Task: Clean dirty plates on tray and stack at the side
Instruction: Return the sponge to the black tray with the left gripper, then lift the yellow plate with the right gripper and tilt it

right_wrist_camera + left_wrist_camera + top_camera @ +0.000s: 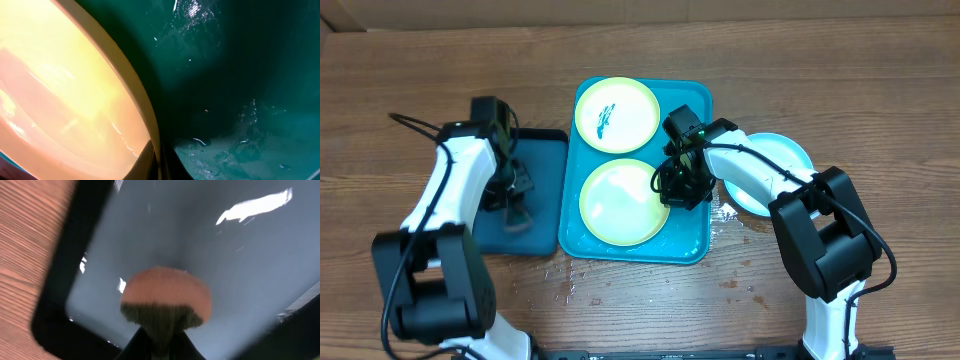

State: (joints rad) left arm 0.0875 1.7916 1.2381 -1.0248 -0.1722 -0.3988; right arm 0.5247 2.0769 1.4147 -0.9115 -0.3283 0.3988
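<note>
The cyan tray (692, 100) holds two yellow-green rimmed plates. The far plate (616, 112) has blue-green scribbles. The near plate (620, 202) looks unmarked. My right gripper (673, 186) is at the near plate's right rim. In the right wrist view my right gripper (159, 161) is shut on that rim (142, 105), over the wet tray floor (235, 75). The light blue plate (778, 160) lies on the table right of the tray, partly under my right arm. My left gripper (515, 205) is over the black tray, holding a sponge (165, 297).
The black tray (542, 160) lies against the cyan tray's left side; its wet floor fills the left wrist view (225, 255). Water drops lie on the wood (725, 212) near the cyan tray's right front corner.
</note>
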